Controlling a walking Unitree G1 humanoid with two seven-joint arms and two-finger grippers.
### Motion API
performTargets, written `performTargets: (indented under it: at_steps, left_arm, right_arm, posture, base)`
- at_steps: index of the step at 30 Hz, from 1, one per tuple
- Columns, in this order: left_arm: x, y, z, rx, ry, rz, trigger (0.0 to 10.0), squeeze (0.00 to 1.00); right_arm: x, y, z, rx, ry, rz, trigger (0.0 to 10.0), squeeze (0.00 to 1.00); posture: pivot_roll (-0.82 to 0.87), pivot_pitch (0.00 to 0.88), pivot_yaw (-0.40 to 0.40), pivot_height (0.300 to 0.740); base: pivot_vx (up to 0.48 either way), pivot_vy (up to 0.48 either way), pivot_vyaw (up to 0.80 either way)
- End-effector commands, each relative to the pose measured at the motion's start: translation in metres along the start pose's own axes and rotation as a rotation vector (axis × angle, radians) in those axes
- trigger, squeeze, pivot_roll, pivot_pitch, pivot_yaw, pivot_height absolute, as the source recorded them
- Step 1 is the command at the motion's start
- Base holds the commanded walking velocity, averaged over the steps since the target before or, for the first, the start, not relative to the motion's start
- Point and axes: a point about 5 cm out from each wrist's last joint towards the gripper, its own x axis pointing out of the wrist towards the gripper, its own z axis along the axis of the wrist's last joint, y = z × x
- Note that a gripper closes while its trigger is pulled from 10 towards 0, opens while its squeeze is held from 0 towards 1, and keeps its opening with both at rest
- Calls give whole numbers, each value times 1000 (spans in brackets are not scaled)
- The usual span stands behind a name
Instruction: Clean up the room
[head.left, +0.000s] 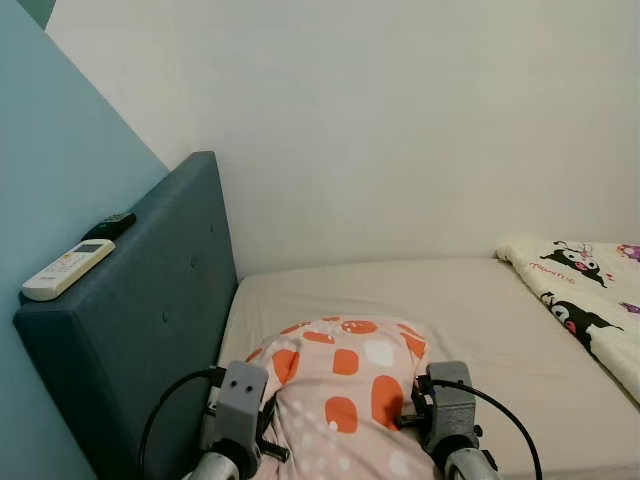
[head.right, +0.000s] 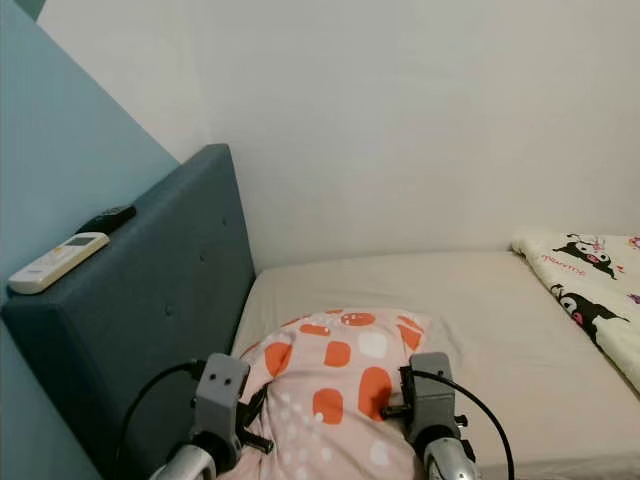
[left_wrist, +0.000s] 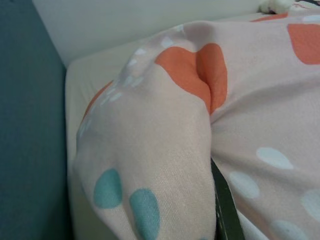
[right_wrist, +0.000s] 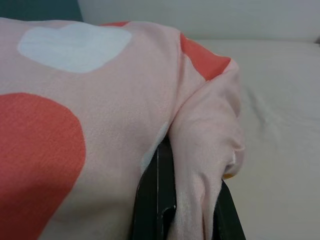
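A pink pillow (head.left: 345, 385) with orange, white and teal spots is held between my two arms, above the head end of the beige mattress (head.left: 480, 300). My left gripper (head.left: 268, 418) pinches the pillow's left edge; a bunched fold covers all but one black finger (left_wrist: 226, 207). My right gripper (head.left: 418, 405) is shut on the pillow's right corner. In the right wrist view the pink fabric (right_wrist: 200, 150) is squeezed between both black fingers (right_wrist: 155, 200).
A dark teal padded headboard (head.left: 150, 300) stands to the left. On its top ledge lie a white remote (head.left: 68, 269) and a black remote (head.left: 109, 226). A white blanket with cartoon prints (head.left: 590, 300) lies at the right. A plain wall runs behind the bed.
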Motion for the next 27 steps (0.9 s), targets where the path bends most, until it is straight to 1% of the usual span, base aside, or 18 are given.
performTargets:
  at_steps: [1, 3, 7, 12, 17, 27]
  left_arm:
    - [4, 1, 5, 13, -18, 19, 10000, 0]
    - [3, 1, 4, 23, -19, 33, 10000, 0]
    - [1, 2, 3, 32, -18, 42, 10000, 0]
    - [1, 1, 4, 38, -33, 29, 10000, 0]
    - [0, -2, 6, 61, -50, 2, 10000, 0]
    - [-1, -4, 5, 54, -54, -5, 10000, 0]
  right_arm:
    - [2, 9, 2, 2, -7, 35, 10000, 0]
    - [-1, 8, -2, -14, 4, 34, 10000, 0]
    - [-2, 6, -5, -19, 11, 23, 10000, 0]
    - [-2, 4, -5, -13, 11, 10, 10000, 0]
    - [-2, 2, -4, -14, 8, 7, 10000, 0]
    - [-3, 1, -4, -16, 7, 5, 10000, 0]
  posture:
    - [-81, 55, 31, 740]
    - [-82, 53, 30, 740]
    - [-83, 52, 28, 740]
    - [-84, 48, 28, 740]
    - [-85, 47, 30, 740]
    - [-89, 43, 28, 740]
  base:
    - [0, 0, 0]
    - [0, 0, 0]
    - [0, 0, 0]
    - [0, 0, 0]
    - [0, 0, 0]
    - [341, 0, 0]
